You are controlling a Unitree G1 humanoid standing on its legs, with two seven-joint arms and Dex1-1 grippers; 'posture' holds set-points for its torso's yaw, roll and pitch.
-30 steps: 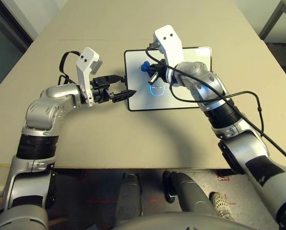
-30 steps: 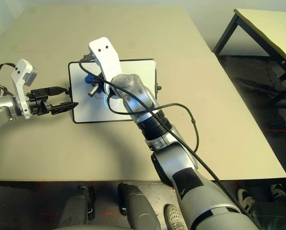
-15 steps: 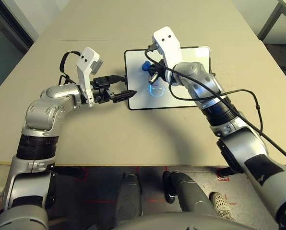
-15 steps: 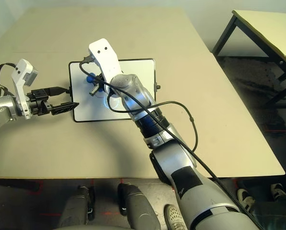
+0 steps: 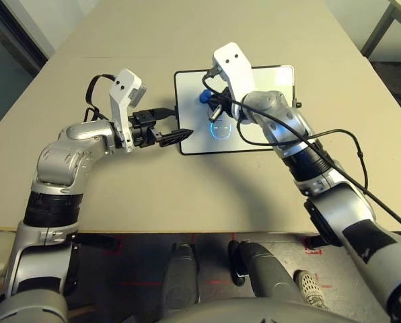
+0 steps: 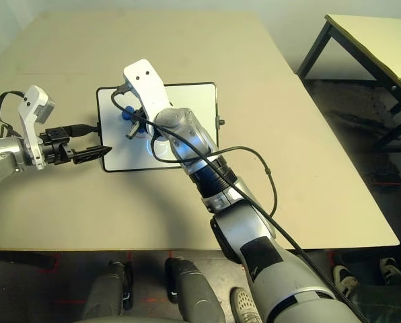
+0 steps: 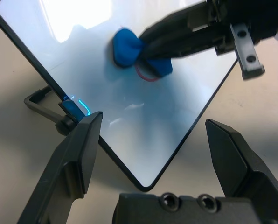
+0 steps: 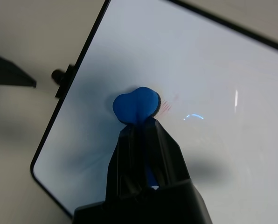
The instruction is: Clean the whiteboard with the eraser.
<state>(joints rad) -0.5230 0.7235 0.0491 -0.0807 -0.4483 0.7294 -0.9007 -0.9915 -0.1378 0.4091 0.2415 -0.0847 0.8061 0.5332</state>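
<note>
Wiping is underway: right gripper (image 8: 143, 122) pinches the eraser (image 8: 135, 105) on the whiteboard (image 5: 268, 81), red marks beside it remaining; left gripper (image 7: 153, 140) spread.

Board (image 5: 264, 131): lying flat on the table (image 5: 153, 195), upper centre of frame.
Eraser (image 5: 205, 96): sitting on the board's upper left, under the right gripper (image 5: 210, 104).
Left gripper (image 5: 170, 131): fingers wide open, hovering at the board's left edge.
</note>
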